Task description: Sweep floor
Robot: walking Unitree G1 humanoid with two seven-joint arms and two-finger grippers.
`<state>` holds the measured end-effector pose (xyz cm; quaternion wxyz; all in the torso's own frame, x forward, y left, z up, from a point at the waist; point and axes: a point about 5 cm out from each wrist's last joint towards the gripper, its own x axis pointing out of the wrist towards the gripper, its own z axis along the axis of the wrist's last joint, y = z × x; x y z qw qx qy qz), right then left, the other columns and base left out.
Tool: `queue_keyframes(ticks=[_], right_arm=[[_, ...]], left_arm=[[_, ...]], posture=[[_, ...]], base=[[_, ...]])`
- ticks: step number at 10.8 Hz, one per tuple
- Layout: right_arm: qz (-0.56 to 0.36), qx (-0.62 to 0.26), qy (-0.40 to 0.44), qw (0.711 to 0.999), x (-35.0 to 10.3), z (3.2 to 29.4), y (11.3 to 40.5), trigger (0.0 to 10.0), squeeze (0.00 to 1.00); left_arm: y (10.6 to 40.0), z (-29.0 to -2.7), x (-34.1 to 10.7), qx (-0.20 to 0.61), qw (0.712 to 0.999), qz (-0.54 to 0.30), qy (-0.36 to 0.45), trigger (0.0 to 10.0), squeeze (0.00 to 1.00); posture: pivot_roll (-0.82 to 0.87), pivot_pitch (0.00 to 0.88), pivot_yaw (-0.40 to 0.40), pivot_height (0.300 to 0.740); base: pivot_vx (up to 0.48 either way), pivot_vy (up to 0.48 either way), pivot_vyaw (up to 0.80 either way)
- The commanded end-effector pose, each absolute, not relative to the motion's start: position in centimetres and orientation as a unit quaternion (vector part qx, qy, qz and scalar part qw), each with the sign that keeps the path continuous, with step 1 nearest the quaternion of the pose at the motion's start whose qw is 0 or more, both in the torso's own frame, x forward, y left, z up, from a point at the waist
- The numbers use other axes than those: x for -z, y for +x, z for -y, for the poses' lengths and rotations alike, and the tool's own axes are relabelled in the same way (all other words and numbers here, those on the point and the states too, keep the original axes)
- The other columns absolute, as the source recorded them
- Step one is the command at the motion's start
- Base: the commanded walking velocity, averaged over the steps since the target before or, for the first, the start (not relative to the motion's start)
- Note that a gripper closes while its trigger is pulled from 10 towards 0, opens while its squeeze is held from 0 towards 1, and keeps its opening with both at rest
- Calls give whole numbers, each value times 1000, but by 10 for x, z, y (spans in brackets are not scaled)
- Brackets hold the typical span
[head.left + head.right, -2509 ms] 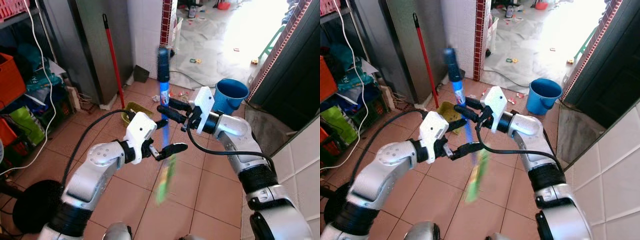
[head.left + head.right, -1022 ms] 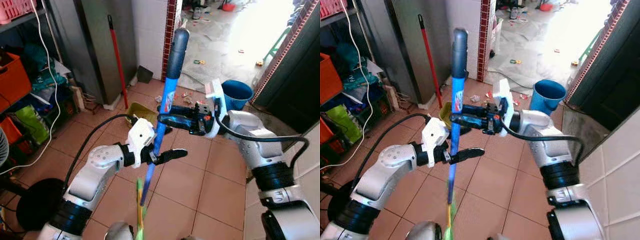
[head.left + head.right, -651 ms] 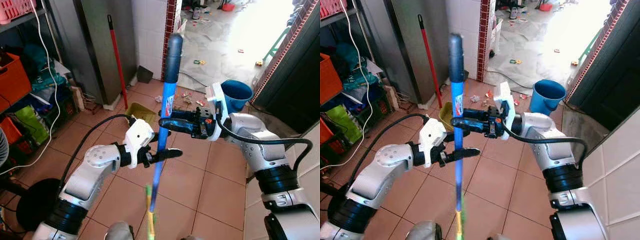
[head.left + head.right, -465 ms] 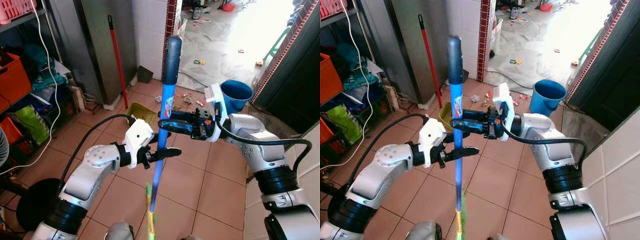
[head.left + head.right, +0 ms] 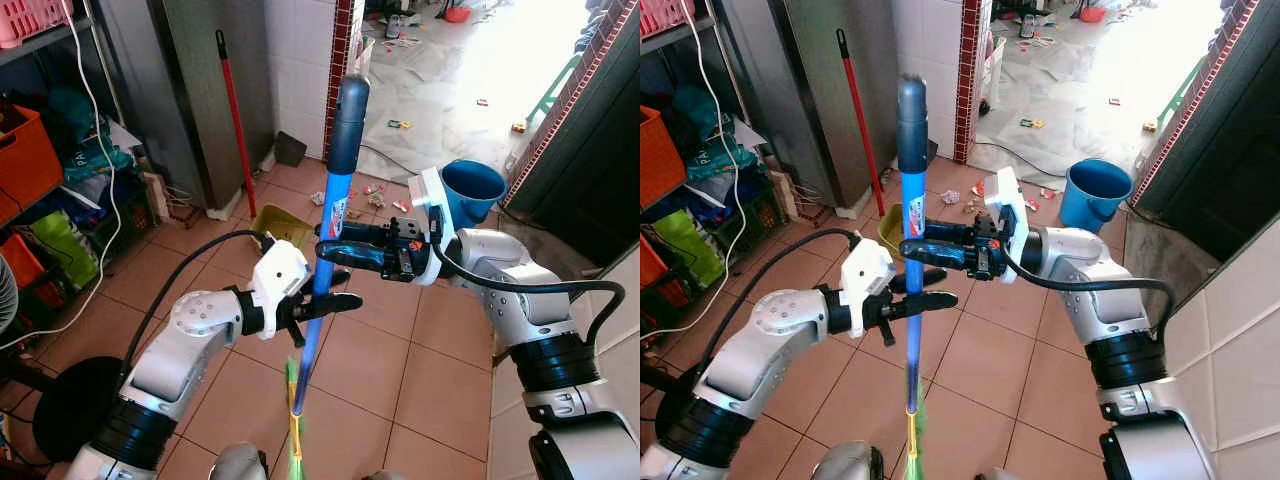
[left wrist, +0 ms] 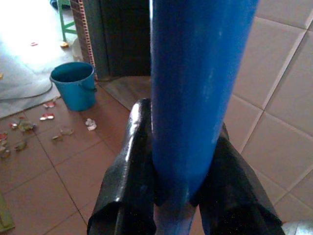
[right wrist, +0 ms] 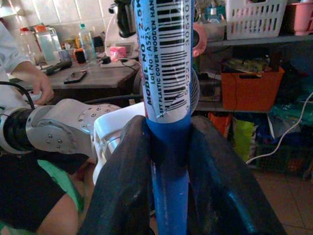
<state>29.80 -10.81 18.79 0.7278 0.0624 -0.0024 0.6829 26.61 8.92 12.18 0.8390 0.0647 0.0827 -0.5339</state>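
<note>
Between both arms, the broom handle (image 5: 330,240) stands clenched in the right claw (image 5: 335,248) above the left claw (image 5: 325,300).

upright blue broom (image 5: 332,215), green bristles

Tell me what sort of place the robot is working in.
Probably a home's back utility or storage area by an open doorway. Signs: terracotta floor tiles, cluttered shelves with an orange crate, a red-handled dustpan leaning on a metal cabinet, and a blue bucket.
</note>
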Motion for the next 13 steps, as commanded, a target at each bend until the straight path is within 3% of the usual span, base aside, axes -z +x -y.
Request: queue_keyframes(ticks=[1,7,8,9,10,11,13], right_arm=[[21,-696,57,715,-196,105,294,0,0],[13,-701,52,711,-192,103,291,0,0],[3,-693,52,719,-188,101,291,10000,1000],[4,-681,38,731,-186,102,293,10000,1000],[9,-629,13,777,-182,105,303,10000,1000],[19,-611,4,791,-183,107,305,10000,1000],[37,-551,0,833,-183,110,308,10000,1000]], left_arm=[[269,-91,-123,524,845,-79,75,0,0],[270,-89,-122,520,848,-75,74,0,0],[272,-90,-121,505,857,-67,77,0,0],[272,-91,-119,502,858,-69,84,0,0],[274,-94,-117,490,864,-67,95,0,0],[277,-96,-117,476,871,-63,98,0,0],[295,-105,-118,405,905,-49,120,0,0]], posture=[[48,0,-17,740],[45,0,-22,740],[48,0,-23,740],[48,0,-26,740],[47,0,-28,740],[46,0,-29,740],[43,0,-29,740]], base=[[0,0,0],[0,0,0],[0,0,0],[0,0,0],[0,0,0],[0,0,0],[0,0,0]])
